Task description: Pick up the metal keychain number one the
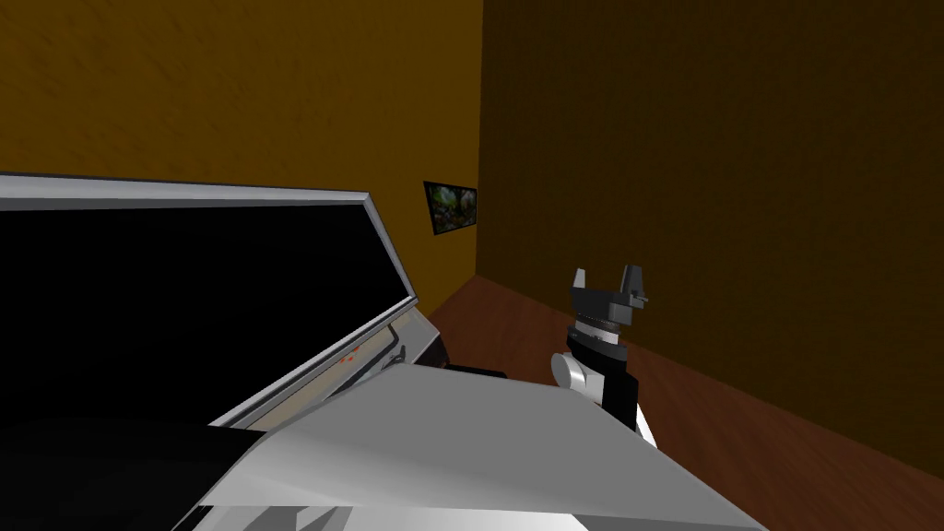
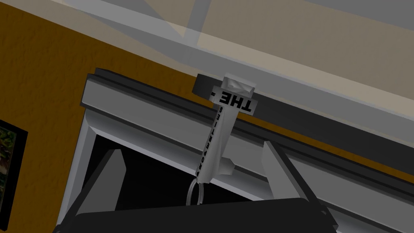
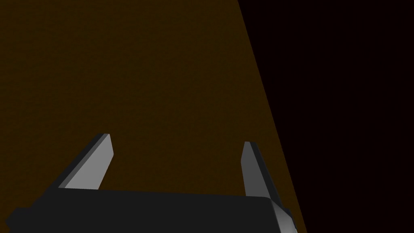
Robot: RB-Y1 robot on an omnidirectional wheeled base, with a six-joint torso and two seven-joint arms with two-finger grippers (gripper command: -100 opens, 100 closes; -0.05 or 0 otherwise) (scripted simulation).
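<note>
Two grippers inspected. Head view: right gripper (image 1: 607,279) is raised above the brown floor (image 1: 737,433), fingers spread, holding nothing. Left wrist view: left gripper (image 2: 193,147) is unclenched, its fingers flanking the keychain (image 2: 218,133) without contact; the piece shows against a grey frame (image 2: 161,117). Its long axis follows the reach, ring (image 2: 195,193) nearest the gripper body, lettered head away. Judged light, stiff and slippery, so grip the shaft's sides. Right wrist view: fingers parted.

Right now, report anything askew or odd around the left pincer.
The grey number-one keychain sits slanted between the fingers of the open left pincer, touching neither, ring end toward the pincer's body. Its "THE" lettering reads upside down in the wrist view. I cannot tell what it rests on. The right pincer stands open.
</note>
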